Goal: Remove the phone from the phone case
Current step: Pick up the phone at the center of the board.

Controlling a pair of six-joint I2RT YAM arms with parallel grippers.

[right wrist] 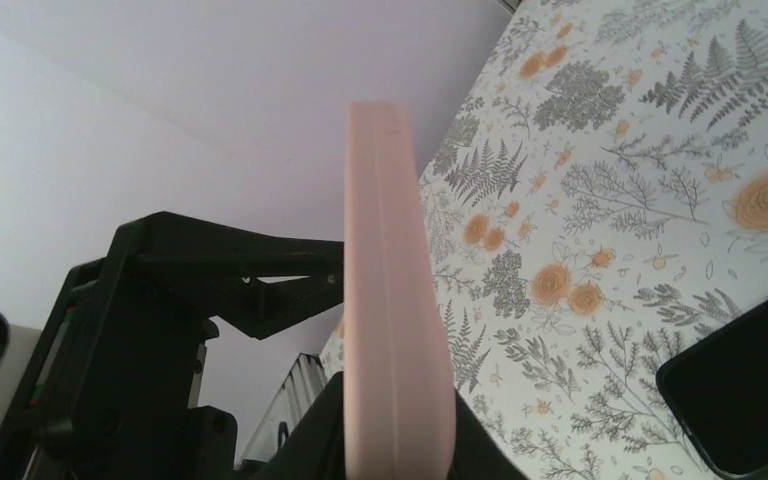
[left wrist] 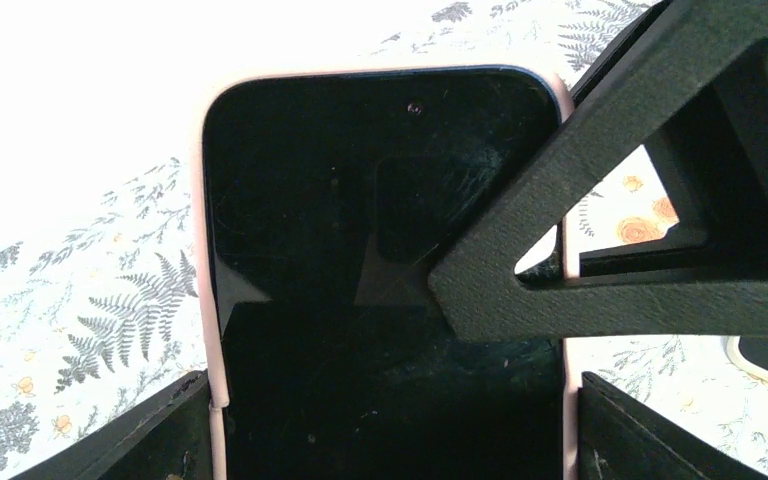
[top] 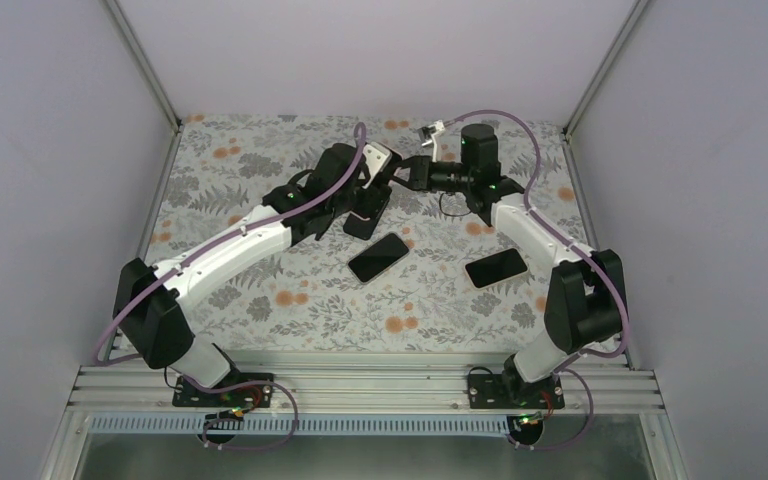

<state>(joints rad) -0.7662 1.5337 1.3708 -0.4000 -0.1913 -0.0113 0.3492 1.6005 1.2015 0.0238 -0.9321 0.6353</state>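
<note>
cased phone (left wrist: 360, 200) lengthwise out from left gripper (left wrist: 395, 425)

I hold the white left arm (top: 230, 245) and right arm (top: 535, 225) raised, tips meeting.
The black left gripper (top: 368, 188) and black right gripper (top: 403, 172) both pinch the pink-cased phone (top: 379, 158).

Overhead; wrist close-ups, apparently same phone (left wrist: 360, 200)

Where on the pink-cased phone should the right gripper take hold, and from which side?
Hold the pink-cased phone by its free upper right edge, pinching across its thinness, from the right: the left gripper clamps the lower long sides.
</note>
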